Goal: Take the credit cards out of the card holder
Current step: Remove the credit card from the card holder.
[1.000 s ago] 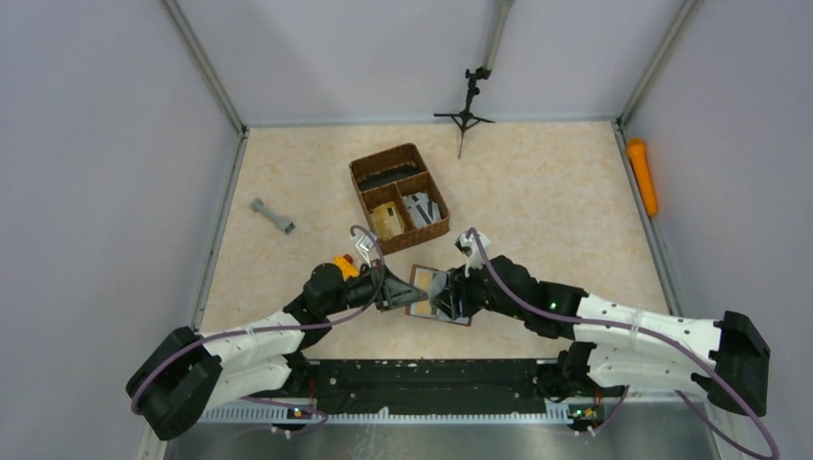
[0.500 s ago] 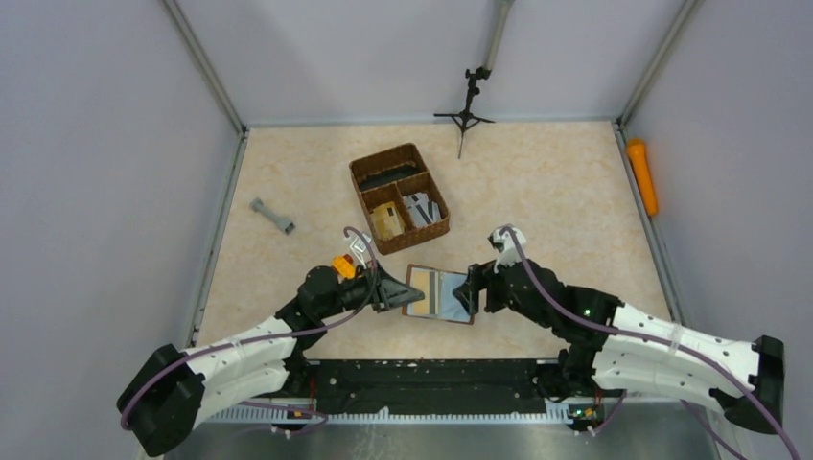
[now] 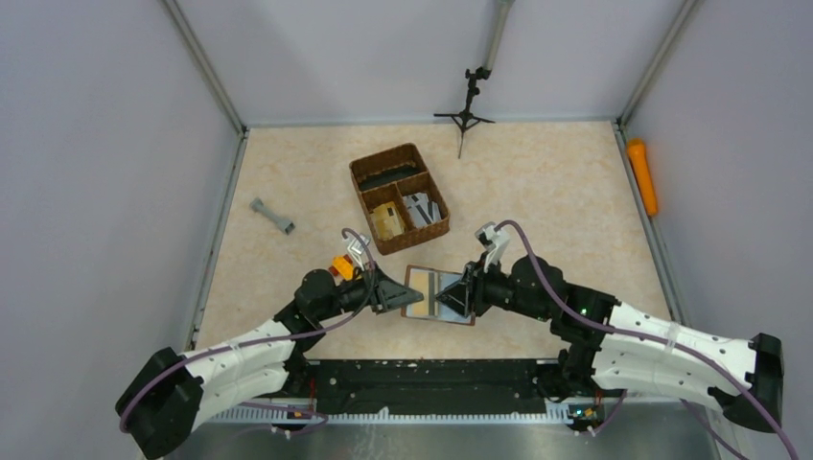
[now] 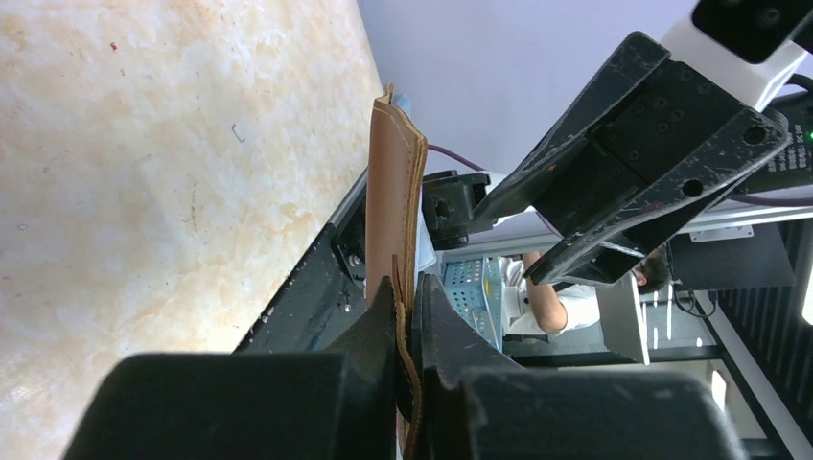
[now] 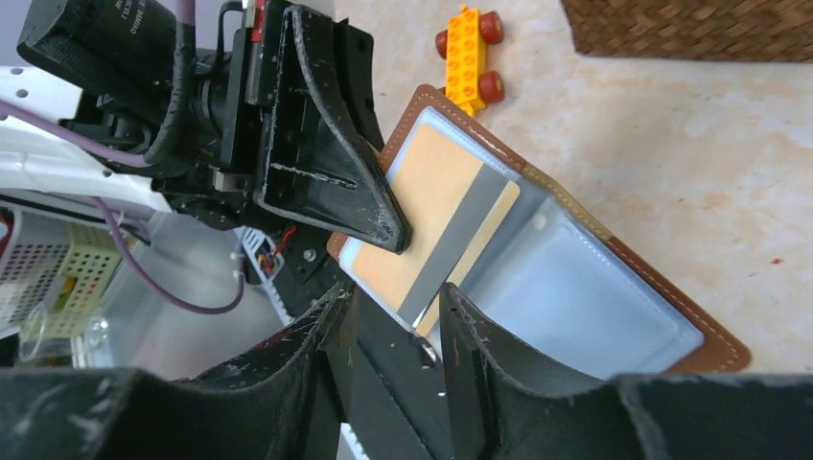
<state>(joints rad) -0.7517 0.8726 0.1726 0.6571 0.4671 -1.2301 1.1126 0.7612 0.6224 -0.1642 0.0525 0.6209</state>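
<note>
The left claw (image 4: 407, 297) is clenched on one edge of the brown leather card holder (image 4: 396, 182), which is spread open between the two arms at the near middle of the table (image 3: 556, 211). The right claw (image 5: 398, 311) stands part open around the corner of a tan, grey-striped credit card (image 5: 441, 206); I cannot tell whether it pinches. Only the right wrist view shows that card jutting from its clear pocket. From above, a woven basket (image 3: 357, 177), a yellow wheeled toy brick (image 3: 342, 265), pale marbled surface and grey walls.

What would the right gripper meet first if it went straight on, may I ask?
Probably the credit card, whose near corner lies between the right gripper's open fingers, in the card holder.
</note>
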